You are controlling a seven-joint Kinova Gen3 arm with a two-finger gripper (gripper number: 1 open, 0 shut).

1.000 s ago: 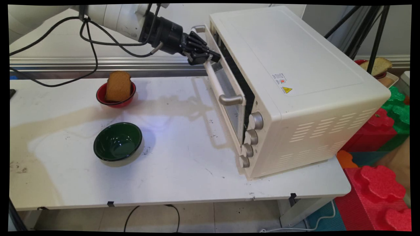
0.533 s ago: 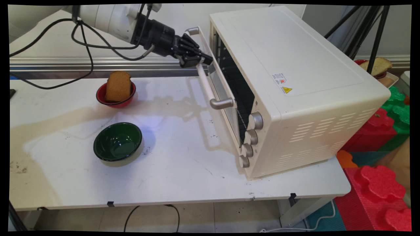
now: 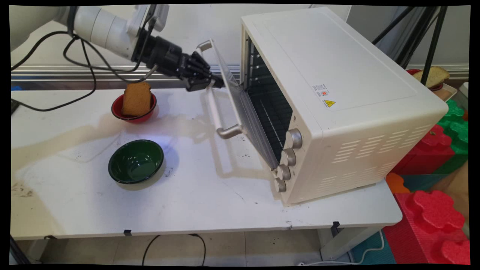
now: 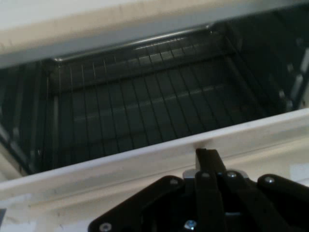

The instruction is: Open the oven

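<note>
My gripper (image 3: pixel 214 83) sits at the upper edge of the toaster oven's door (image 3: pixel 240 108), at about 11 o'clock on the table (image 3: pixel 202 195), with my jaws drawn close together on the door's handle (image 3: pixel 214 108), near its far end. In the hand view my two fingers (image 4: pixel 207 166) stand pressed side by side against the door's pale top rim, with no gap showing between them.

The door hangs partly open, hinged along its bottom and tilted out toward 9 o'clock. Behind it the dark cavity is open to view, and a wire rack (image 4: pixel 145 101) lies across it. The toaster oven (image 3: pixel 337 93) itself stands at 3 o'clock, its four knobs (image 3: pixel 287 157) in a column at the near front corner.

At about 10 o'clock, near my wrist, a red bowl (image 3: pixel 129 114) holds a slice of brown bread (image 3: pixel 135 98) standing upright on edge. A green bowl (image 3: pixel 135 162) sits at 8 o'clock, well apart from the door. Black cables (image 3: pixel 75 63) droop from my arm above the table's far left.
</note>
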